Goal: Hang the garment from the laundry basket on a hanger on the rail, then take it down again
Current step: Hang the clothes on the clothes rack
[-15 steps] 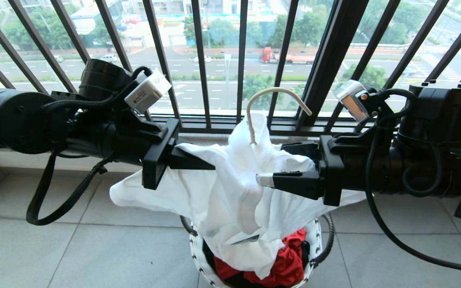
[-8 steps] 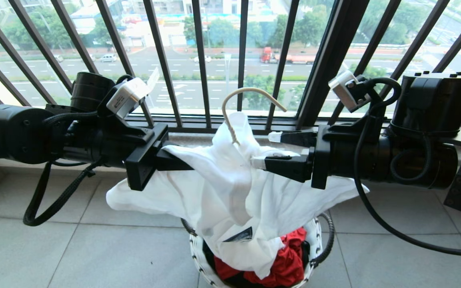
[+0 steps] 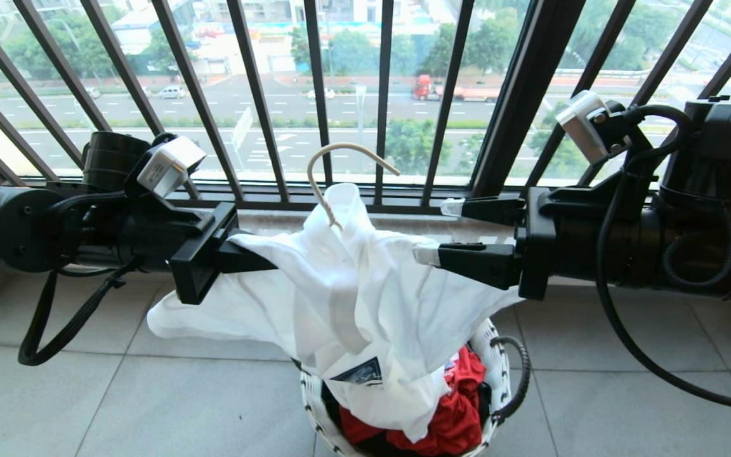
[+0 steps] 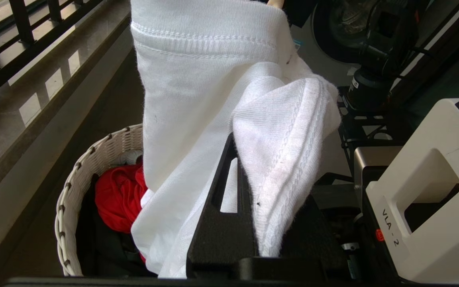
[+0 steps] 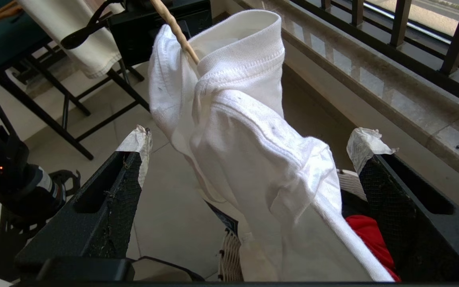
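While left gripper (image 3: 257,254) pinches the limp white T-shirt's (image 3: 365,304) shoulder | right gripper (image 3: 441,231) gapes at 3 o'clock | light, floppy: grasp its ribbed collar by the wire hanger (image 3: 340,171).

Black arms (image 3: 54,222), braided cables, white-taped jaws

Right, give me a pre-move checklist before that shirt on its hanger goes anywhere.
1. Left hand shut on the white T-shirt with dark blue print: ok.
2. Right hand open, fingers either side of the shirt, not gripping: ok.
3. Thin cream wire hanger sticks up through the collar: ok; its shoulders inside the sleeves: cannot tell.
4. Shirt hem clear of the round white woven laundry basket: not ok, it drapes into it over a red garment.
5. Hook clear of the black window bars: cannot tell.
6. Rail in view: not ok.
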